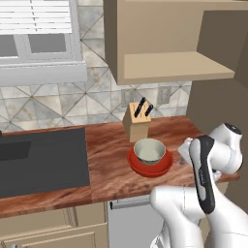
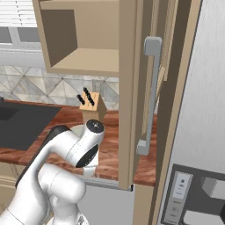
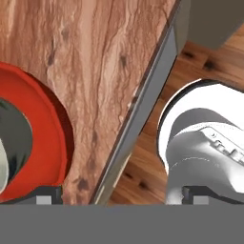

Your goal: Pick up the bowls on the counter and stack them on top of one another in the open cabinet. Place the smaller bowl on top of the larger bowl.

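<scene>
The smaller pale grey-green bowl sits inside the wide red bowl on the reddish wood counter, just in front of a knife block. In the hand view the red bowl shows at the left edge, with a sliver of the pale bowl in it. My gripper points down over the counter's front edge, to the right of the bowls. It is open, fingers wide apart, with nothing between them. The open cabinet's shelf is bare above the bowls.
A wooden knife block stands behind the bowls. The dark sink lies at the left. The cabinet's brown door stands open edge-on at the right, beside a tall grey panel with a dispenser.
</scene>
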{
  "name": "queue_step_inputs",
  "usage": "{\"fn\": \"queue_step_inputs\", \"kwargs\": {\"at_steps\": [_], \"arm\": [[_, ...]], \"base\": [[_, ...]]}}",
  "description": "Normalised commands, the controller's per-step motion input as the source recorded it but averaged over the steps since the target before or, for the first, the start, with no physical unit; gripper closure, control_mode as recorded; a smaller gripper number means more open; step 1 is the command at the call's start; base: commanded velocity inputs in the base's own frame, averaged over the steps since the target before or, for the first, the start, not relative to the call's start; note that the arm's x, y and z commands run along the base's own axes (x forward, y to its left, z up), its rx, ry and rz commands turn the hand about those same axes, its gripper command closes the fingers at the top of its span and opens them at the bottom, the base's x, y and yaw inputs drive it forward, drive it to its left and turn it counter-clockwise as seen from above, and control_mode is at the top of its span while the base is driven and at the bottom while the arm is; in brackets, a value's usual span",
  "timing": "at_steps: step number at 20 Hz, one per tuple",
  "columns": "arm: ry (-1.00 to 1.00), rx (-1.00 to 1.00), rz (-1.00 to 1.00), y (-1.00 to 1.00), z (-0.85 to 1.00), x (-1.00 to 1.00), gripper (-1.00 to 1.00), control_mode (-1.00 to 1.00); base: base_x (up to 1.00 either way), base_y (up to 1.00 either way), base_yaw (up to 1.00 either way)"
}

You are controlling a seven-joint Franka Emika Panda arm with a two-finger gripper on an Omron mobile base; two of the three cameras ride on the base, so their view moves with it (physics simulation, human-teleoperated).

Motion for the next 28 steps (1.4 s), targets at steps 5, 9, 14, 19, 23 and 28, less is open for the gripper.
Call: {"fn": "queue_step_inputs", "kwargs": {"at_steps": [5,9,14,19,23,28], "arm": [[0.0,0.0,0.0,-0.12,-0.04,0.34,-1.0,-1.0],[0.0,0.0,0.0,0.0,-0.1,0.47,-1.0,-1.0],[0.0,0.0,0.0,0.0,-0.09,0.36,-1.0,-1.0],[0.0,0.0,0.0,-0.01,-0.31,0.21,-1.0,-1.0],[0.0,0.0,0.0,0.0,-0.28,0.16,-1.0,-1.0],[-0.02,0.0,0.01,0.0,-0.17,0.17,-1.0,-1.0]], "base": [[0.0,0.0,0.0],[0.0,0.0,0.0],[0.0,0.0,0.0],[0.0,0.0,0.0],[0.0,0.0,0.0],[0.0,0.0,0.0]]}}
